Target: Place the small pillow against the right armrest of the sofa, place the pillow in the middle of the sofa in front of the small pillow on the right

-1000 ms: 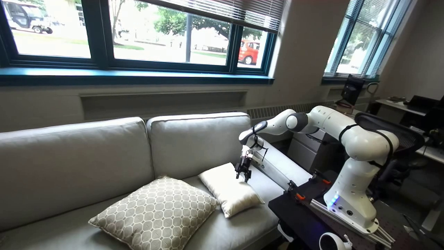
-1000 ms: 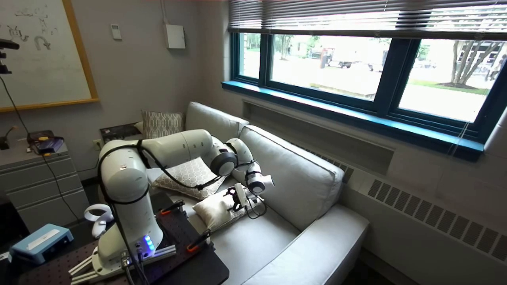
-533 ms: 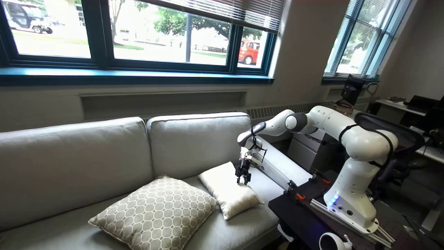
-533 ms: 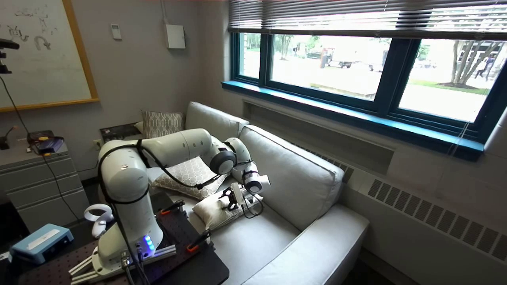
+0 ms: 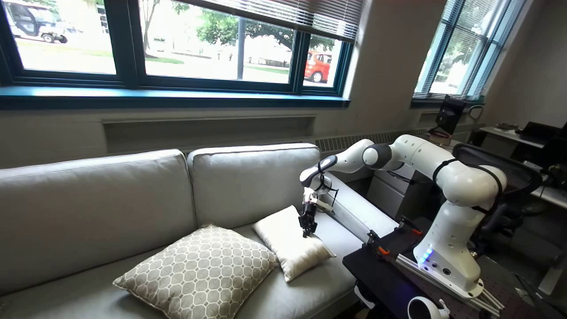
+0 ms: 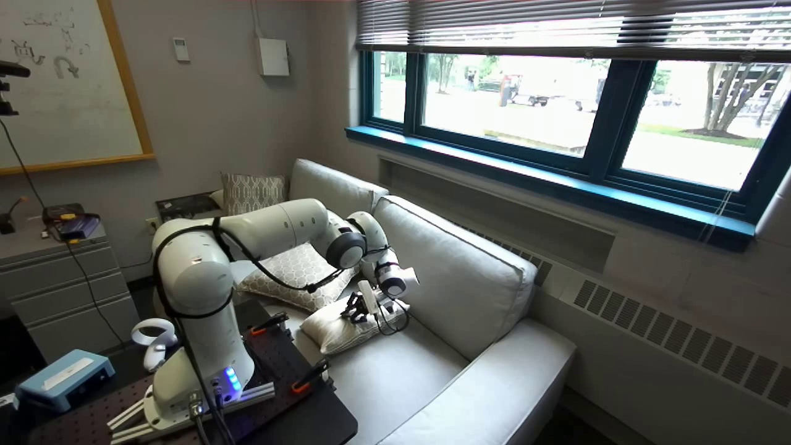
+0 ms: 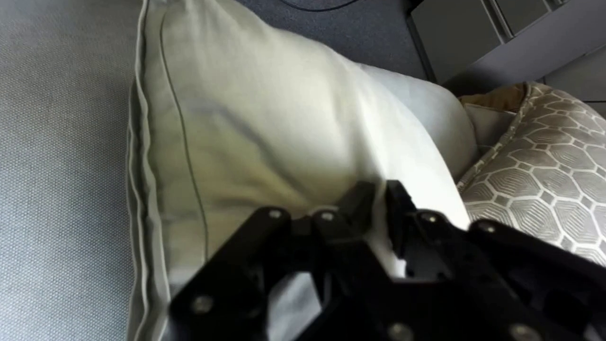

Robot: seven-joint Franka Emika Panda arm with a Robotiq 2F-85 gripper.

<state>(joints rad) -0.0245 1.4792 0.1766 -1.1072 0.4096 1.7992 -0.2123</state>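
Pinching top fold of small pillow (image 7: pixel 293 123): gripper (image 7: pixel 380 203), jaws nearly together. Small pillow lies beneath jaws, apart from right armrest (image 6: pixel 494 389), long axis roughly along it; next move likely upward.

Can follow neither the patterned pillow (image 5: pixel 197 271) nor the sofa (image 5: pixel 84 204) past the bottom edge in an exterior view. Can see that pillow only partly behind the arm (image 6: pixel 278 230) in an exterior view. Cannot gauge the amount of small pillow (image 7: pixel 279 113) pinched between the jaws, blurred in the wrist view.
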